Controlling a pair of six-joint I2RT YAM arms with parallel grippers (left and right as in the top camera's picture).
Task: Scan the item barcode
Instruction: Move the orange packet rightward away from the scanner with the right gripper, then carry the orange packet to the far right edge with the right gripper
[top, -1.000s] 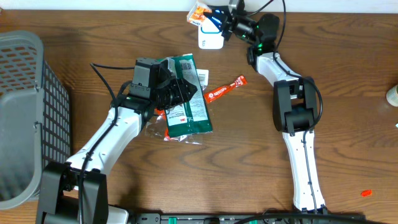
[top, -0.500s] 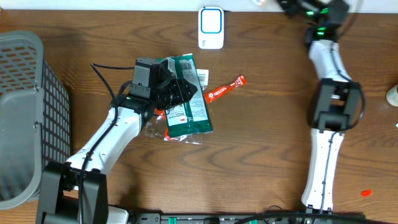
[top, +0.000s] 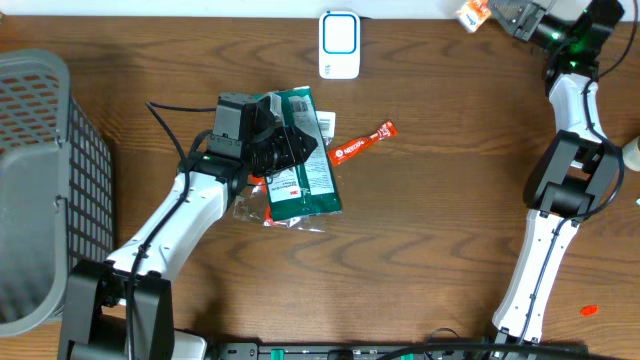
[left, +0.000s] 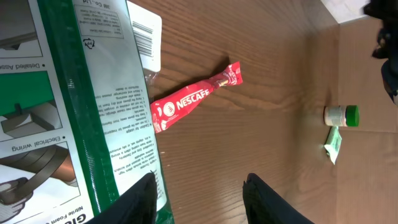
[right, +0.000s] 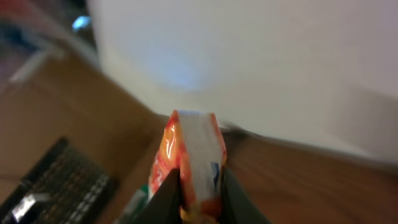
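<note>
Since a second ago the right end effector (top: 492, 12) has swung from the white, blue-faced scanner (top: 340, 42) to the far right corner of the brown wooden bench (top: 420, 240); the left one has stayed put. Nearest, the left end effector (top: 283, 150) hovers spread and empty over a green printed plastic packet (top: 303, 165), with a red Nescafé stick sachet (top: 362, 143) just beside it. Farthest, the right end effector pinches the small orange-and-white packet (top: 472, 13), well apart from the scanner.
</note>
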